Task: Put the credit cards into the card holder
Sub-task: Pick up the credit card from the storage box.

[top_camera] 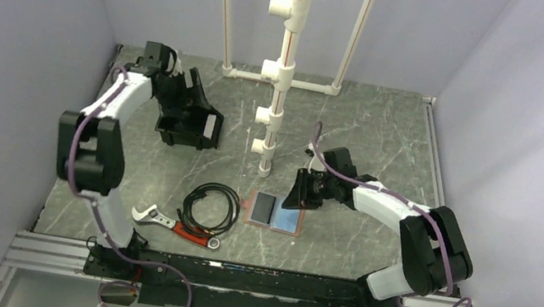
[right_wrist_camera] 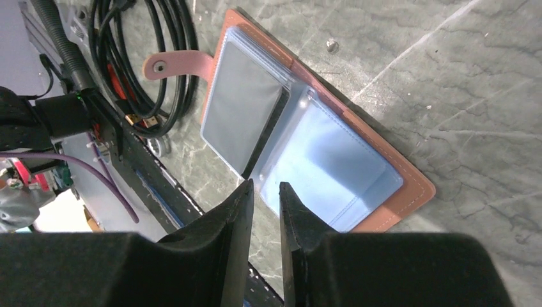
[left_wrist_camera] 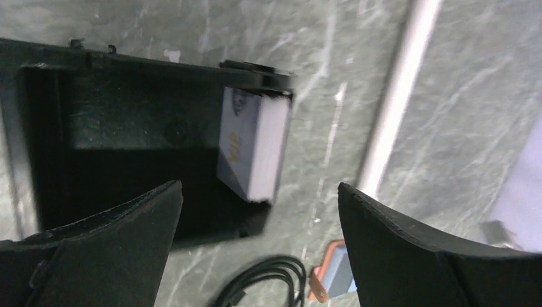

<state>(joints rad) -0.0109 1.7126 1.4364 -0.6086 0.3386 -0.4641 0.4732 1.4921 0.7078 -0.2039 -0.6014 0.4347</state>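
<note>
Holder [right_wrist_camera: 307, 150] lies spread, pockets up for loading. Right gripper [right_wrist_camera: 265, 192] nearly closed, empty, at its edge. Left gripper [left_wrist_camera: 259, 211] wide open over cards [left_wrist_camera: 250, 144] in bin [left_wrist_camera: 96, 128], ready to pick.

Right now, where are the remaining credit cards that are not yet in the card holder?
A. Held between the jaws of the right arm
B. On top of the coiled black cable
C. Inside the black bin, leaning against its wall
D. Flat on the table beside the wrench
C: the left wrist view shows the stack of credit cards standing on edge inside the black bin, leaning against its side wall, with the left gripper open above it.
</note>
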